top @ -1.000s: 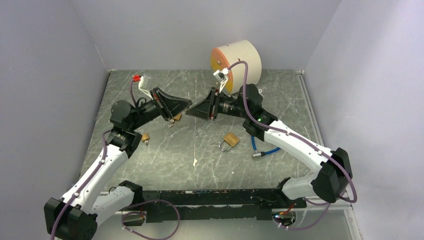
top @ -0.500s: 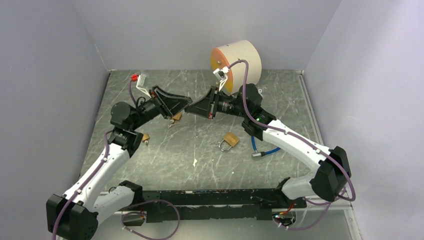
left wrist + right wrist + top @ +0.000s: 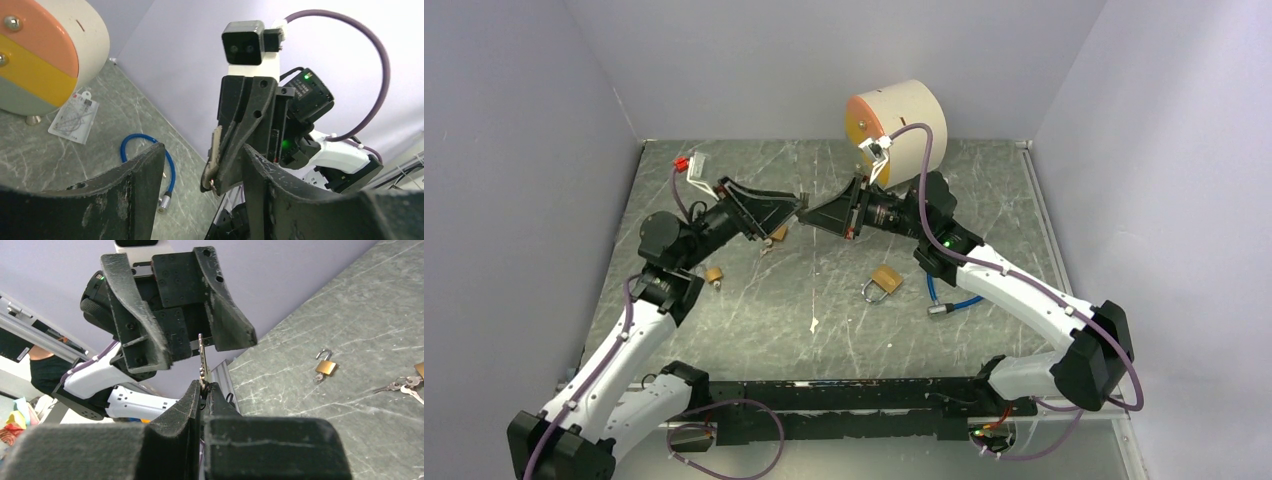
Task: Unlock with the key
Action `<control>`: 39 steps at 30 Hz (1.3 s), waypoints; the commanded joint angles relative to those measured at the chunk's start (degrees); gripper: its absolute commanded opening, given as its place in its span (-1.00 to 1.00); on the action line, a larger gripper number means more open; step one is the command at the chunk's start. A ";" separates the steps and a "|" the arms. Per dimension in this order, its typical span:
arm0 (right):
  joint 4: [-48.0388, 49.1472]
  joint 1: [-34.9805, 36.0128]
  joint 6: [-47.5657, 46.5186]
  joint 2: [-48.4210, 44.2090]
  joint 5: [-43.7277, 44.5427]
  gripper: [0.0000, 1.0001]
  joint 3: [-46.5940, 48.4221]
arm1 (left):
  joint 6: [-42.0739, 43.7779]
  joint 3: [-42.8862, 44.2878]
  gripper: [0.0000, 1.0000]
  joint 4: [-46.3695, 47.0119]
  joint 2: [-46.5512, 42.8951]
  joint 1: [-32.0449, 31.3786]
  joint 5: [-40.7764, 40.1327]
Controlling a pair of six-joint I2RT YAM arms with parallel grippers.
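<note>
We note the right tool (image 3: 202, 390) pinching the key (image 3: 201, 356) aloft, its blade offered toward the left tool (image 3: 796, 204), spread wide and empty, seemingly for a regrasp.

Even, diffuse light filled the enclosure from above, casting only soft, short shadows under the arms on the marbled table (image 3: 754, 300). No glare showed. The top view was sharp throughout. In the right wrist view the nearest fingers (image 3: 170, 440) were blurred, while the key (image 3: 201, 357) and the background were crisp.
</note>
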 commanded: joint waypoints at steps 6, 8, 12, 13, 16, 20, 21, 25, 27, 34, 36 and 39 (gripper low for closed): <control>0.87 -0.04 -0.97 -1.13 -2.60 -1.00 0.29 | 1.79 4.64 -0.44 -2.69 3.51 -0.10 3.00; -0.10 0.03 -1.43 -1.19 -2.87 -1.00 0.51 | 1.19 4.48 -0.46 -1.59 3.55 -0.10 2.99; -0.21 0.01 -1.15 -1.50 -3.29 -1.00 -0.22 | 0.46 4.18 -0.53 -0.75 3.39 -0.10 2.55; -0.32 -0.01 -1.13 -1.55 -3.37 -1.00 -0.27 | 0.25 4.07 -0.57 -0.34 3.43 -0.08 2.65; -0.68 -0.01 -0.98 -1.59 -3.48 -1.00 -0.43 | -0.27 4.13 -0.87 0.53 3.81 -0.10 3.31; -0.48 -0.28 -0.43 -2.00 -2.80 -1.00 -0.94 | -0.29 3.95 -0.95 0.46 3.45 -0.10 2.80; -0.22 -0.38 0.03 -2.17 -2.54 -1.00 -1.27 | -0.32 3.83 -0.95 0.50 3.21 -0.10 2.50; 3.97 -1.67 4.24 -2.76 -1.84 -1.00 -3.47 | -0.81 3.59 -0.95 0.27 2.70 -0.10 1.51; 5.92 -2.55 6.84 -2.69 -1.79 -1.00 -4.51 | -1.11 3.46 -0.95 0.11 2.50 -0.08 1.17; 10.13 -5.56 14.63 -1.53 -4.18 -1.00 -5.60 | -0.65 3.09 -0.95 -1.38 2.01 -0.07 0.93; 9.93 -5.60 14.90 -1.42 -4.21 -1.00 -5.54 | -0.78 2.69 -0.95 -0.99 1.63 -0.10 0.38; 10.30 -5.91 15.39 -1.16 -4.37 -1.00 -5.81 | -0.48 2.28 -0.95 -0.01 1.14 -0.09 0.09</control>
